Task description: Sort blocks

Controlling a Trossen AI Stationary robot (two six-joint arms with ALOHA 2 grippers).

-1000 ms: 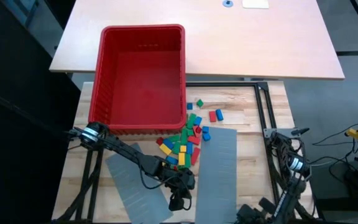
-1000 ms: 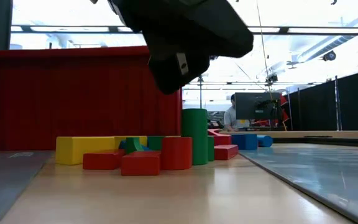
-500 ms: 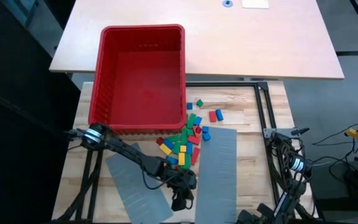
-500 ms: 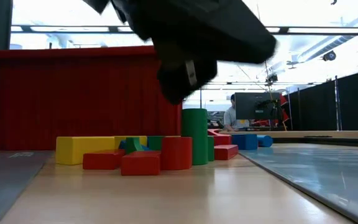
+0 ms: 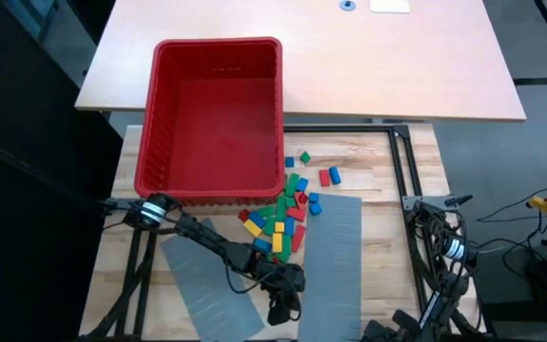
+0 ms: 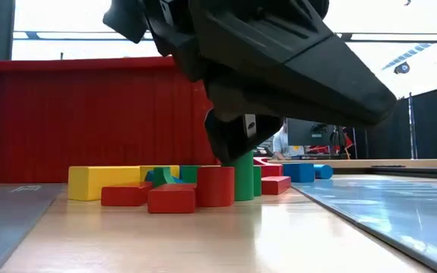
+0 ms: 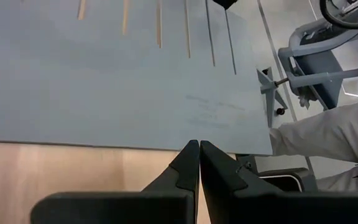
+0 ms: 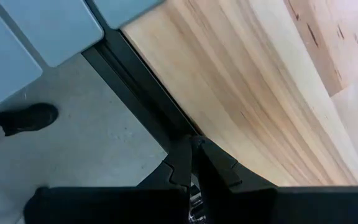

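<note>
The blocks (image 5: 283, 211), red, green, blue and yellow, lie loose in a heap on the wooden table just in front of the red bin (image 5: 216, 114). In the low view the blocks (image 6: 180, 186) lie flat, apart from a green one standing upright. My left gripper (image 5: 278, 309) hovers shut over the bare wood between two grey panels, nearer the front edge than the heap. Its fingertips (image 7: 199, 146) meet with nothing between them. My right arm (image 5: 442, 252) is folded at the table's right side, and its gripper (image 8: 191, 144) is shut over the table's edge.
A grey slotted panel (image 5: 335, 256) lies right of my left gripper and another (image 5: 202, 280) lies left of it. A black frame (image 5: 402, 171) runs along the table's right side. A person's pale trouser leg (image 7: 328, 134) and dark shoe (image 8: 20, 118) show beside the table.
My left gripper has shifted a little toward the table's right and near edges and has come lower. In the low view it now looms larger and hangs in front of the upright green block. Its fingers stay shut. The blocks have not moved.
</note>
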